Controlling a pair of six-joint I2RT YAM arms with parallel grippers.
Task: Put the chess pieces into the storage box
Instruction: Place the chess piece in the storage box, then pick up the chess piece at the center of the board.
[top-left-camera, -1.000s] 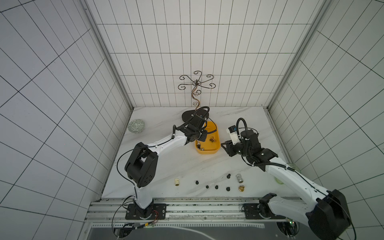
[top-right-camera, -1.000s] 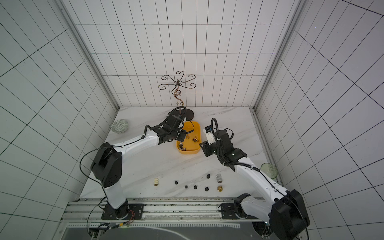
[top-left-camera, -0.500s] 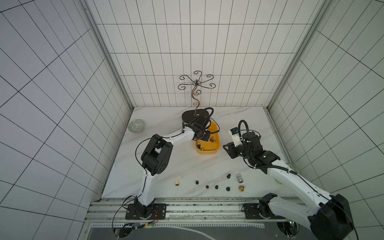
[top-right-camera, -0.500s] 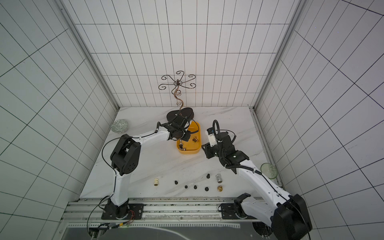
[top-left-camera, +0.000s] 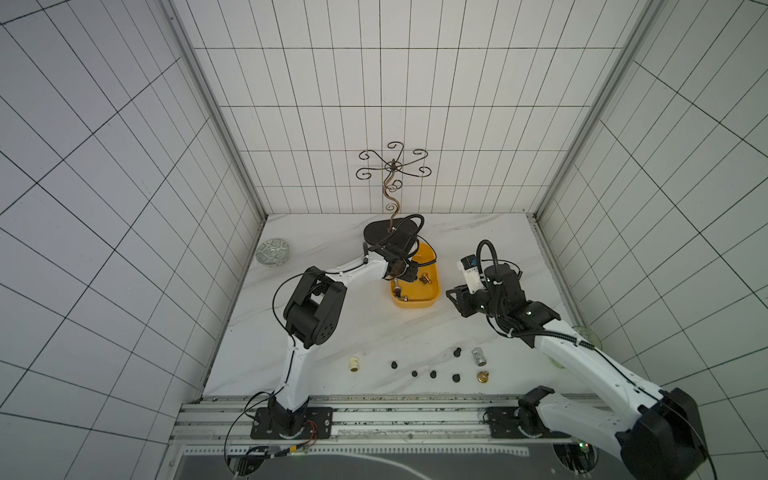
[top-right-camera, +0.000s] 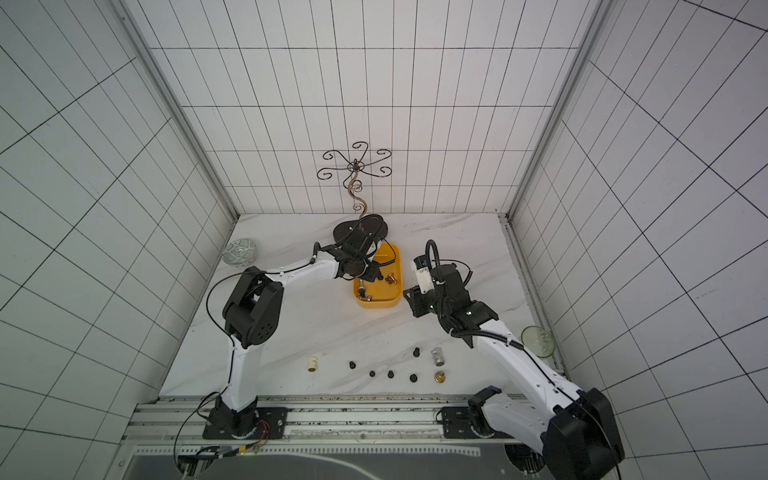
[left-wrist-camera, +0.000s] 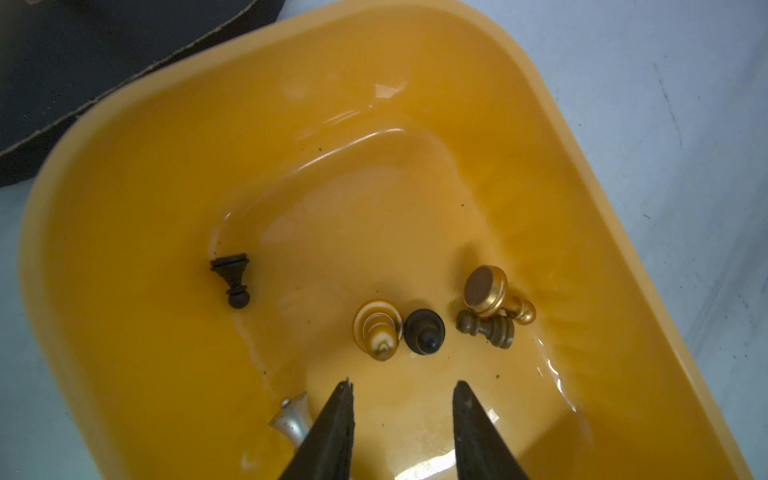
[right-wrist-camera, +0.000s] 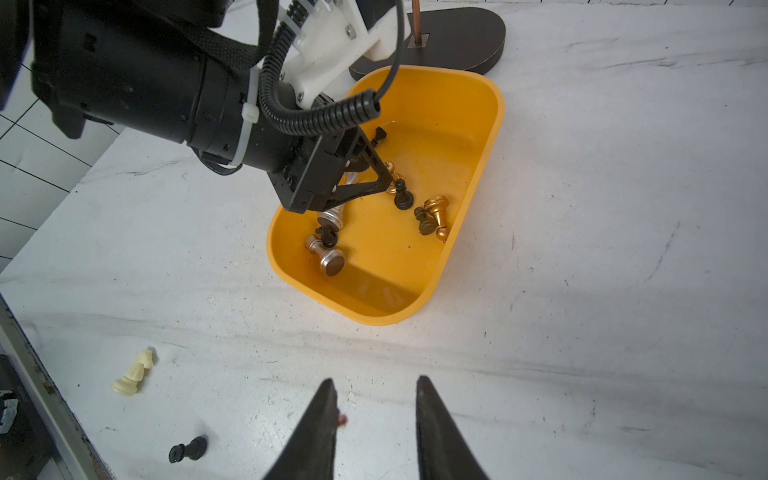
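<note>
1. Storage box (right-wrist-camera: 374, 299): yellow-orange, on the bench (top-left-camera: 374, 332), just beside the dark stand base (right-wrist-camera: 465, 41). It holds black, gold and silver chess pieces (left-wrist-camera: 424, 330).
2. Left claw (left-wrist-camera: 401, 386): over the box, jaws narrowly apart, empty. One finger cuts off a silver piece (left-wrist-camera: 291, 419).
3. Right claw (right-wrist-camera: 374, 382): over bare bench, jaws narrowly apart, empty.
4. Bench front: cream piece (top-left-camera: 353, 364), black pawns (top-left-camera: 433, 374).
5. Right wrist tag (top-left-camera: 470, 274): print too small to read.
</note>
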